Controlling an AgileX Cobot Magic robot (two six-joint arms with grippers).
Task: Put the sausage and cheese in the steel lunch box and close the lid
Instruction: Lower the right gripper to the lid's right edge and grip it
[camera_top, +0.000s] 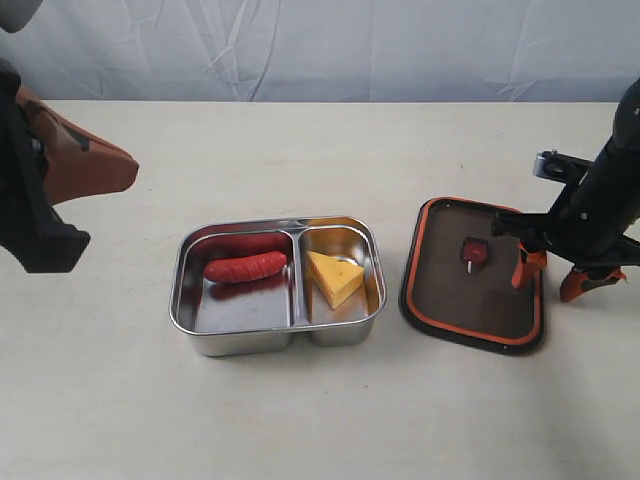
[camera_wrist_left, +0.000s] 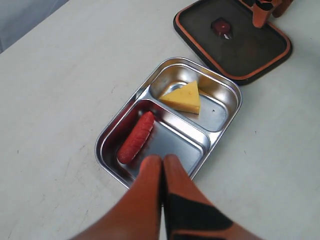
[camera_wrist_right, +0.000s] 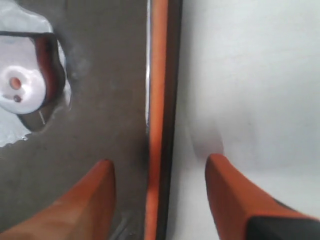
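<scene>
Sausage (camera_top: 245, 267) lies L-R in larger compartment of steel lunch box (camera_top: 272, 343), cheese (camera_top: 335, 278) in smaller one. Lid (camera_top: 450, 295) flat beside box, seal up. R tool (camera_top: 552, 282) open astride its R edge; L tool (camera_wrist_left: 162, 162) closed, empty.

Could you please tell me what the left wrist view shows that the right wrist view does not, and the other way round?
Only the left wrist view: the steel lunch box, with the sausage in its larger compartment and the cheese in the smaller, and the left gripper, shut. Only the right wrist view: a close look at the right gripper, jaws open, one finger over the lid and the other over the table, with the orange rim between them. Both: the lid, its centre valve tab and the table.
</scene>
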